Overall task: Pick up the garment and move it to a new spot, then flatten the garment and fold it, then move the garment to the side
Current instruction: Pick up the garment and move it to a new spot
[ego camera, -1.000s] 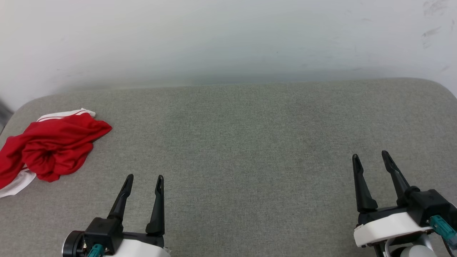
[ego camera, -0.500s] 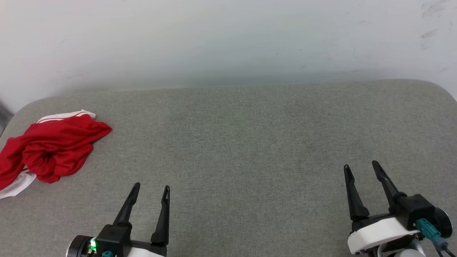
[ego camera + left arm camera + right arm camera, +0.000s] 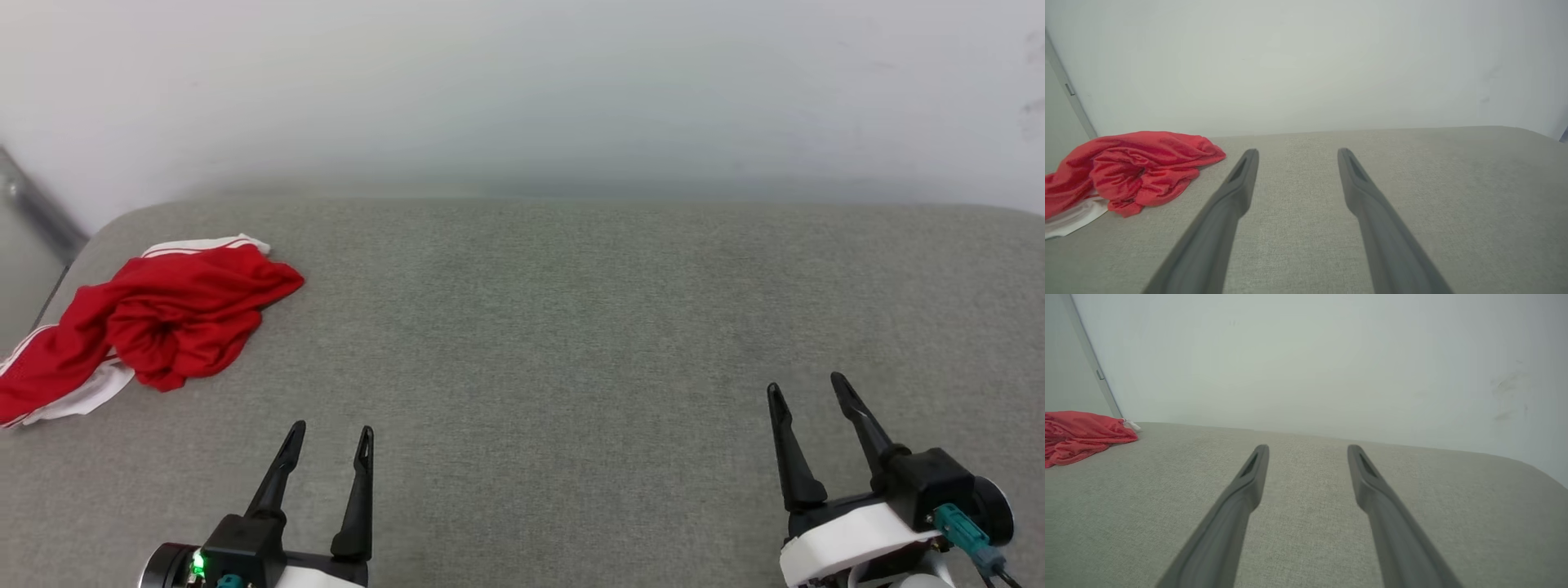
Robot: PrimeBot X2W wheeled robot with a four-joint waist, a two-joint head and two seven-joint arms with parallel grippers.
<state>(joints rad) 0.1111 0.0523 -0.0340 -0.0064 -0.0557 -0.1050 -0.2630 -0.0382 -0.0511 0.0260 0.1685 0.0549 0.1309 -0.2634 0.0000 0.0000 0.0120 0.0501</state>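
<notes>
Garment (image 3: 175, 322) not gripped. I see left gripper (image 3: 333, 428) with fingers spread wide, empty, over the grey cushion (image 3: 555, 327). Right gripper (image 3: 806, 383) is the same, wide and empty, well apart at lower right. Red heap lies crumpled at cushion's far-left corner, ahead-left of left gripper, near white wall (image 3: 522, 82).

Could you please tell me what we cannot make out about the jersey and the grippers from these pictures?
- Print: the red jersey lies crumpled in the head view; its own folds hide any lettering or number.
- Outline: the left edges of the head view and right wrist view cut off one end.
- Contact: this we can make out; neither the open left gripper nor right gripper touches the grey cushion.
</notes>
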